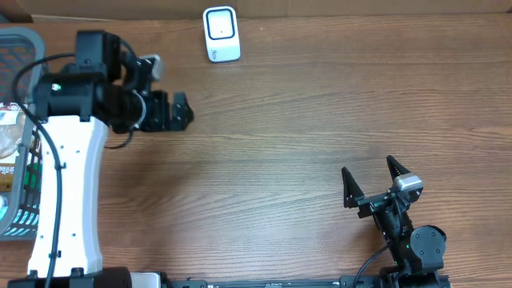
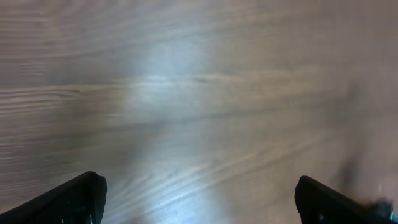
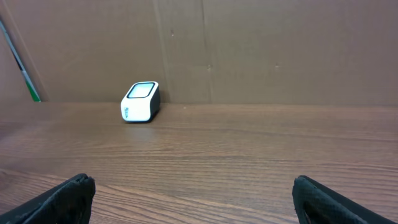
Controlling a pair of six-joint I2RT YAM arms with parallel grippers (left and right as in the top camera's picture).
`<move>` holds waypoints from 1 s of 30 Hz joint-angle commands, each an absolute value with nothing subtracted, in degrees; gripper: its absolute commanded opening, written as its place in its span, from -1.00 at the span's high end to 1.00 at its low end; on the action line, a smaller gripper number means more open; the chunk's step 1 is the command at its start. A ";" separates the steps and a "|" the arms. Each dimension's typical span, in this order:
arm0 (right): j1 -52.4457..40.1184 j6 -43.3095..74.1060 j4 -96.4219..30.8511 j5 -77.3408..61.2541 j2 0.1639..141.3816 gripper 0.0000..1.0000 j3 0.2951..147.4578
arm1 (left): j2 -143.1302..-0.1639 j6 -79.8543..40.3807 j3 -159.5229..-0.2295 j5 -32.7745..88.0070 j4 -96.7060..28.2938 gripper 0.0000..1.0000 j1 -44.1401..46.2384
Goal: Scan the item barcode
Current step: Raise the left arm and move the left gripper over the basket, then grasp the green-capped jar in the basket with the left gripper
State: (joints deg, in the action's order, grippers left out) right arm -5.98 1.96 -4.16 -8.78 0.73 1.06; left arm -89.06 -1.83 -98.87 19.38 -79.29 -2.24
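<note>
Judged from the layout, this is the opening step: no item is picked. The left claw (image 1: 185, 112) hangs spread and empty near the desk's (image 1: 280, 128) left edge, beside the basket (image 1: 24, 38) holding packaged items (image 1: 10, 128). The right claw (image 1: 368, 166), also spread and empty, sits at the near right corner. The barcode scanner (image 1: 221, 34) stands at the far edge. The next move calls for a reach into the basket

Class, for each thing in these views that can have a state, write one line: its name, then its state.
left gripper: open, holding nothing, over the table.
right gripper: open, holding nothing, facing the scanner.
scanner: standing at the table's far edge, nothing held up to it.
basket: at the table's left edge, partly out of frame.
packaged items: lying in the basket, not yet picked.
</note>
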 commanded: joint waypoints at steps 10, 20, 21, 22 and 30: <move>-5.72 2.37 -3.97 -9.06 0.16 -1.00 0.45 | -88.53 -16.86 -114.17 13.96 -77.30 -0.99 -26.74; -5.72 2.39 -3.97 -9.06 0.16 -1.00 0.45 | -94.11 -22.35 -114.10 13.96 -77.45 -1.00 -46.81; -5.72 2.39 -3.97 -9.06 0.16 -1.00 0.45 | -95.26 -22.35 -114.08 13.96 -77.93 -0.99 -47.77; -5.72 2.39 -3.97 -9.06 0.16 -1.00 0.45 | -96.38 -22.35 -114.08 13.96 -78.41 -0.99 -48.49; -5.72 2.39 -3.97 -9.06 0.16 -1.00 0.45 | -104.31 -22.31 -112.84 8.01 -81.17 -0.94 -49.54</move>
State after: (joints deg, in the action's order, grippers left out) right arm -5.98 1.96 -4.16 -8.78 0.73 1.06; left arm -102.39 -21.12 -113.27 11.20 -81.01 -49.65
